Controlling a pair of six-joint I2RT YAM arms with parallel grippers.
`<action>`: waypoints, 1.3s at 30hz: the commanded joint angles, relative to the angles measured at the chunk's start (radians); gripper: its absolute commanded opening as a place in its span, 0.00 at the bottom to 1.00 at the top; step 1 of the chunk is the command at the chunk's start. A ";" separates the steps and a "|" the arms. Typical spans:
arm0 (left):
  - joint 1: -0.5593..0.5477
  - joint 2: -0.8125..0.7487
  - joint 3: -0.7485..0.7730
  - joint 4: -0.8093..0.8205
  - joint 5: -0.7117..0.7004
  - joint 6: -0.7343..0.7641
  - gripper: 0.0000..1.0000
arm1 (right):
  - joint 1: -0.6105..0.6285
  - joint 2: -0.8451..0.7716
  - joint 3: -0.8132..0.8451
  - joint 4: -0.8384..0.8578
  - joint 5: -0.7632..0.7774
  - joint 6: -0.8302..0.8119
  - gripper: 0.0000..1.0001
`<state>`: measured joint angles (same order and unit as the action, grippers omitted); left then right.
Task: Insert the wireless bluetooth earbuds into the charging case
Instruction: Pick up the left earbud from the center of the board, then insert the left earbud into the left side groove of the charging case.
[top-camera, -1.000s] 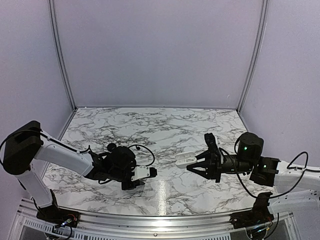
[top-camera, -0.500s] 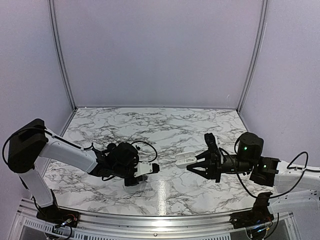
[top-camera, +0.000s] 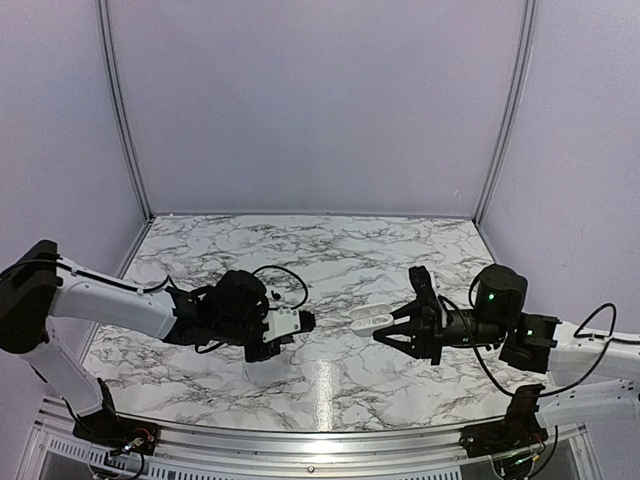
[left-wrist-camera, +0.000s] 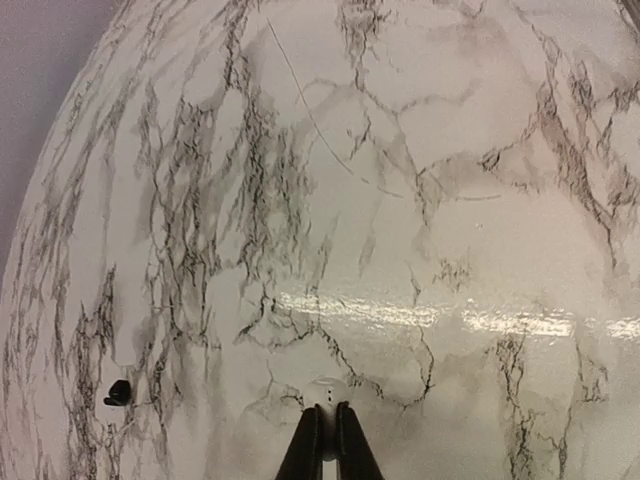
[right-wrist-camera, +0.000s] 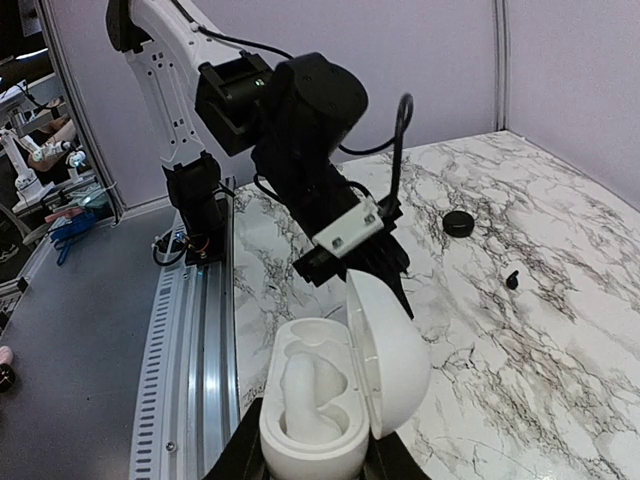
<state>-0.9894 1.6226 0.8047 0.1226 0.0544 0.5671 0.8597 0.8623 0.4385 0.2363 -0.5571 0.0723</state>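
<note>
My right wrist camera shows what the overhead view cannot. The white charging case (right-wrist-camera: 322, 395) stands with its lid swung open, clasped at the base by my right gripper (top-camera: 388, 325). One white earbud (right-wrist-camera: 305, 390) sits inside a well. Beyond it, a black earbud (right-wrist-camera: 512, 279) and a small black round object (right-wrist-camera: 459, 223) lie apart on the marble table (top-camera: 330, 255). My left wrist camera shows my left gripper (left-wrist-camera: 330, 410) clenched over the table. I cannot tell whether it pinches anything.
</note>
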 joint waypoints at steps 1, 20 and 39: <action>-0.045 -0.183 0.006 -0.059 0.028 -0.059 0.00 | 0.004 0.008 0.007 0.050 -0.017 -0.023 0.00; -0.335 -0.404 0.183 -0.145 0.058 -0.204 0.00 | 0.173 0.053 0.081 0.020 0.118 -0.184 0.00; -0.364 -0.265 0.274 -0.118 -0.091 -0.210 0.00 | 0.175 0.077 0.105 0.000 0.108 -0.191 0.00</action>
<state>-1.3472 1.3376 1.0420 0.0021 0.0093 0.3584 1.0283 0.9405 0.4950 0.2302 -0.4503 -0.1074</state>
